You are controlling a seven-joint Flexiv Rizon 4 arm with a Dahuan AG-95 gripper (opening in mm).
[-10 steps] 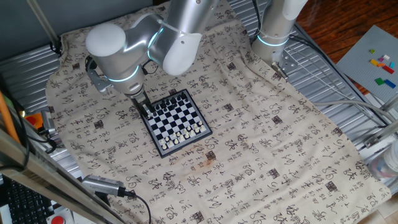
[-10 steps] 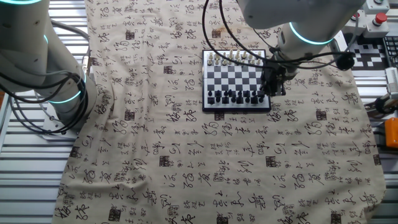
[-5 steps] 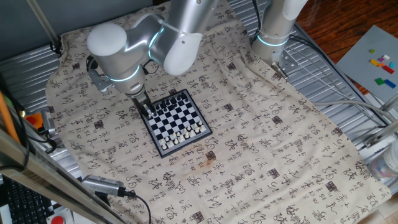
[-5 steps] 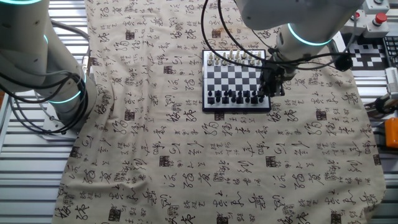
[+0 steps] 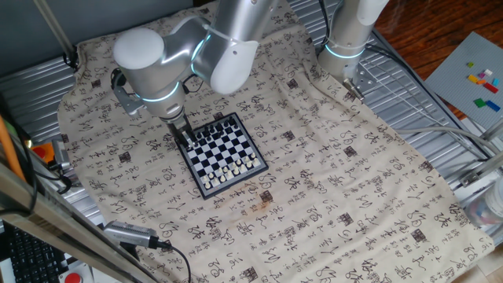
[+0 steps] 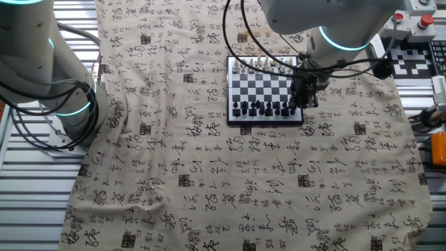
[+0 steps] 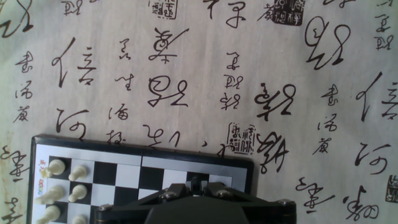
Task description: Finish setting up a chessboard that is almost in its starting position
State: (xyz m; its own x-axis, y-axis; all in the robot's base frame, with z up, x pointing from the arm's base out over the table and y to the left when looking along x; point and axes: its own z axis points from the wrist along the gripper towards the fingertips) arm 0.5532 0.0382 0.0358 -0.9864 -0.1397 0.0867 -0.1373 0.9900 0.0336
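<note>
The chessboard [image 5: 225, 154] lies on the patterned cloth, with white pieces [image 5: 233, 170] along its near edge and dark pieces [image 5: 206, 130] along the far edge. In the other fixed view the chessboard [image 6: 265, 88] has its dark row [image 6: 263, 108] towards the camera. My gripper [image 5: 187, 141] stands at the board's dark-piece corner [image 6: 301, 102]. In the hand view the gripper [image 7: 198, 185] has its fingers [image 7: 175, 190] close together on a small dark piece above the board's edge [image 7: 155, 163]. White pieces [image 7: 59, 186] show at the lower left.
A second arm's base [image 5: 346, 41] stands at the back of the cloth, and shows in the other fixed view [image 6: 63, 84]. A brown stain [image 5: 262, 203] marks the cloth near the board. A grey plate with coloured bricks [image 5: 478, 79] lies at the far right. A cabled device [image 5: 130, 234] lies at the front left.
The arm's upper joints have shifted slightly to the right. The gripper stays at the same corner of the board.
</note>
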